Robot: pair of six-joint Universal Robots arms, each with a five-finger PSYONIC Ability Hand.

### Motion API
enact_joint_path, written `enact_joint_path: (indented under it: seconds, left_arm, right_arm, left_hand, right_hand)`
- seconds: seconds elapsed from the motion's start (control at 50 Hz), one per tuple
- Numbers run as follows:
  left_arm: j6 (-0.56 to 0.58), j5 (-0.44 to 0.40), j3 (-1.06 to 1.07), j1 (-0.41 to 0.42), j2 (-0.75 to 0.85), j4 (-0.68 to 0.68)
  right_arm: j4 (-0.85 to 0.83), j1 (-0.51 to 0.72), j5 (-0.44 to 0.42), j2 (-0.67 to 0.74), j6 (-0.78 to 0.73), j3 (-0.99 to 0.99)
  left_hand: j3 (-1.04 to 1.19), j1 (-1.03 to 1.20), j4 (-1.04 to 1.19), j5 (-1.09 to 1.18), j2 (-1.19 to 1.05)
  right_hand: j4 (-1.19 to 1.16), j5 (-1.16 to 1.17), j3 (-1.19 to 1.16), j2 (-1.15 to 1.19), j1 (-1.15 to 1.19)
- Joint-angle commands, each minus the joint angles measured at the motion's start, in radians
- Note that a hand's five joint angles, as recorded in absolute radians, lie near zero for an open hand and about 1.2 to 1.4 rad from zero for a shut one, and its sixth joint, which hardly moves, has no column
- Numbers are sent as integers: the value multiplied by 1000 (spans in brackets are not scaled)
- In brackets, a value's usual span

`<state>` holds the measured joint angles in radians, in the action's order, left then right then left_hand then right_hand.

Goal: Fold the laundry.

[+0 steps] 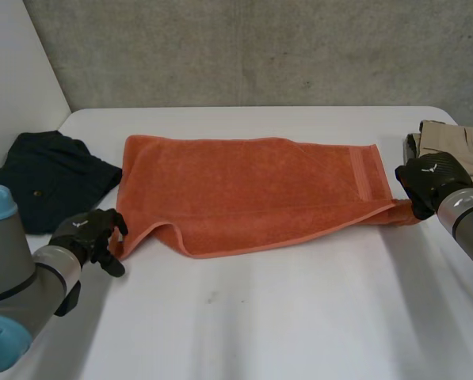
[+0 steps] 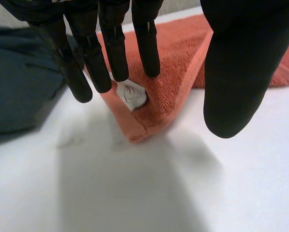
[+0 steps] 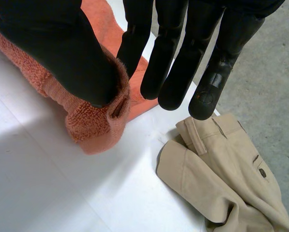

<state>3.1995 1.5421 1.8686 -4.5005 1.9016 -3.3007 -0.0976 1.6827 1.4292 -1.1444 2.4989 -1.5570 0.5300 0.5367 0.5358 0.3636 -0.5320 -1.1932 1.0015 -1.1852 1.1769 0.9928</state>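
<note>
Reaching in from the lower left of the head view, the left arm point(image 1: 18, 277) ends in the left hand point(image 1: 85, 233), which sits low on the white table point(image 1: 284, 317) at the near left corner of the orange towel point(image 1: 252, 186). In the left wrist view the fingers point(image 2: 113, 48) are straight, their tips down on that corner of the towel point(image 2: 178, 58) just beside a white label point(image 2: 130, 93). The thumb stands apart from the cloth, so the hand is open and grips nothing.

The towel lies spread across the middle of the frame, its near edge slightly raised beside the left hand and drawn out to a point toward the right. At the right edge of the frame the right hand point(image 1: 430, 178) has that corner. In the right wrist view its thumb point(image 3: 62, 48) presses onto the bunched towel point(image 3: 93, 123) with the fingers on the other side, pinching it.

Farther back, a dark garment point(image 1: 50, 178) lies crumpled at the left edge, near the towel. Beige trousers point(image 1: 458, 142) lie at the right edge, just behind the right hand. A concrete wall point(image 1: 260, 47) closes the top of the frame.
</note>
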Motion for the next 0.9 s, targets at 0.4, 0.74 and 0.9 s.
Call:
enact_joint_path:
  seconds: [0.4,0.74,0.9]
  left_arm:
    - [8,81,-233,60,217,-5]
    - [19,102,-333,100,284,-11]
    - [94,167,-338,104,234,7]
  right_arm:
    - [-4,0,-1,0,-2,-31]
    - [-4,-1,-3,-1,-2,-43]
    - [13,-5,-3,-11,-17,-28]
  left_hand:
    - [115,108,109,107,-113]
    - [651,645,645,643,-649]
    - [866,860,860,858,-864]
  right_hand:
    - [-203,220,-211,219,403]
    - [-203,220,-211,219,403]
    - [-203,220,-211,219,403]
